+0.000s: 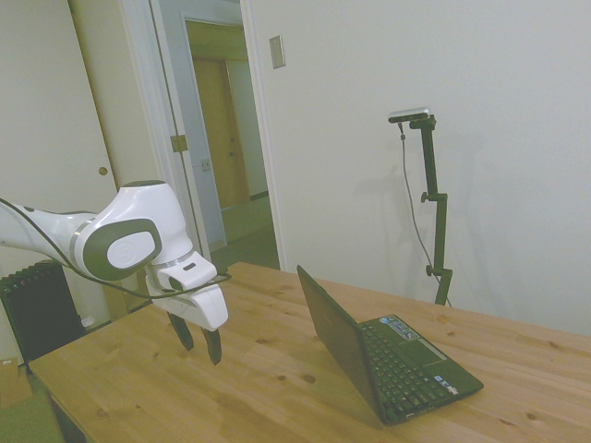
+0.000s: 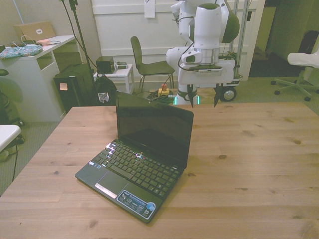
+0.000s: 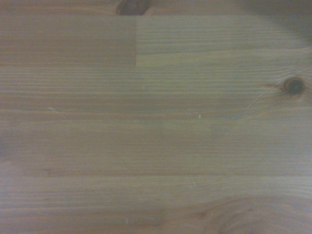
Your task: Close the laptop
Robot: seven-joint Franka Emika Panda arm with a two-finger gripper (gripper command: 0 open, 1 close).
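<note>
A small black laptop [image 2: 139,154] stands open on the wooden table [image 2: 249,164], its screen [image 2: 153,130] upright and dark. From the side view the laptop [image 1: 388,355] shows its lid [image 1: 334,337] tilted slightly back. My gripper [image 2: 204,99] hangs above the table's far edge, behind the laptop and toward the front view's right. It is open, with nothing between its fingers. In the side view the gripper [image 1: 199,343] hovers a short way above the wood, well left of the lid. The wrist view holds only bare table planks [image 3: 156,126].
Beyond the table stand a chair [image 2: 147,62], a black bag [image 2: 82,89] and a white desk [image 2: 35,74]. An office chair [image 2: 304,62] sits at the front view's right. A doorway [image 1: 226,138] opens behind the arm in the side view.
</note>
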